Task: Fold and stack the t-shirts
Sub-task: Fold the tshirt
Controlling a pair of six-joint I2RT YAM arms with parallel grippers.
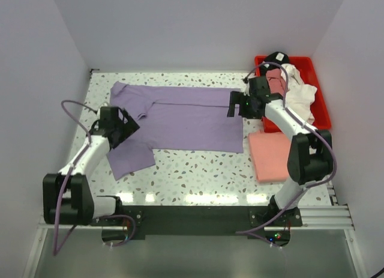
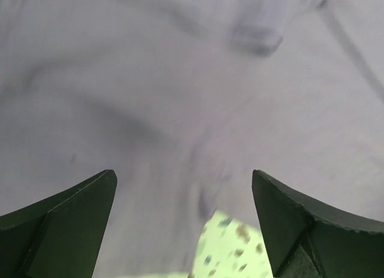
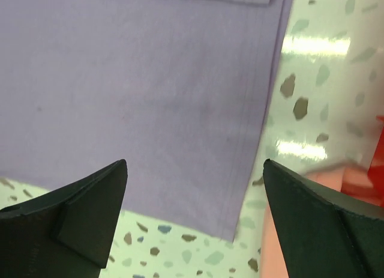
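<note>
Between the fingertips of the left gripper (image 2: 183, 177) there is only air. Its jaws stand wide apart and empty above the sleeve end of the lavender t-shirt (image 1: 186, 119). The right gripper (image 3: 195, 167) is likewise spread and grasps nothing, and it hangs over the hem end of the same shirt. That shirt lies flat across the middle of the table (image 1: 198, 170) with one sleeve sticking out toward the near edge. A second layer shows along its far side, so a first lengthwise fold may be in, but the folding looks far from finished. Just right of the hem lies the salmon-pink shirt (image 1: 270, 155), a neat folded rectangle, which I take as the one finished piece and the start of the stack. Behind it the red bin (image 1: 323, 110) holds a loose heap: a white garment (image 1: 300, 89), a dusty-rose garment (image 1: 276, 81) and a black garment (image 1: 277, 56), all unfolded. By my reckoning the greater part of the task remains. Pale speckled terrazzo forms the tabletop, glossy with lamp glare, and plain pale walls (image 1: 198, 26) close it in on three sides.
</note>
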